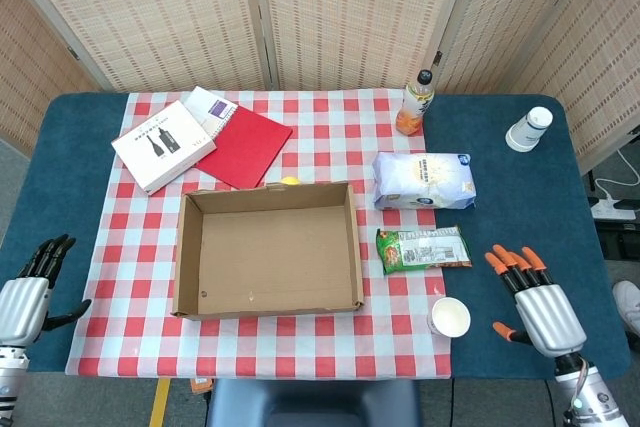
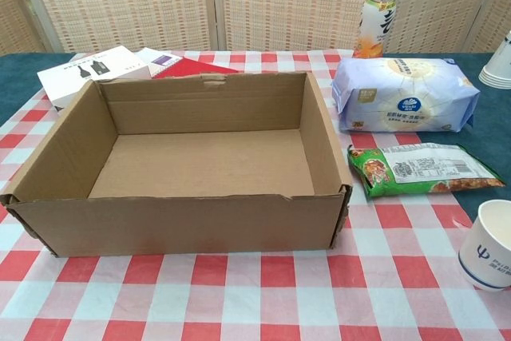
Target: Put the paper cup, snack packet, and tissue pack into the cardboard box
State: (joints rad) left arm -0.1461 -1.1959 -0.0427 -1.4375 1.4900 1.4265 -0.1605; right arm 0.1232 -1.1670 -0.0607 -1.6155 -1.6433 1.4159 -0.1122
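Status: nothing packed; the cardboard box (image 1: 268, 250) is empty.
We see the paper cup (image 1: 450, 317), snack packet (image 1: 423, 248) and tissue pack (image 1: 424, 181) outside it; left hand (image 1: 24, 296) and right hand (image 1: 533, 299) hold nothing, fingers spread.

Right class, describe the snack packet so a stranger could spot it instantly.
Find the open brown cardboard box on the checked cloth. Just right of it lies a flat green snack packet, between the white tissue pack behind and the white paper cup in front. Only it is green.

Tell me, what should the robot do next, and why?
Probably reach the right robot hand leftward to the paper cup. That hand is open and holds nothing, the cup stands upright closest to it, and the cardboard box is still empty, with the snack packet and tissue pack outside too.
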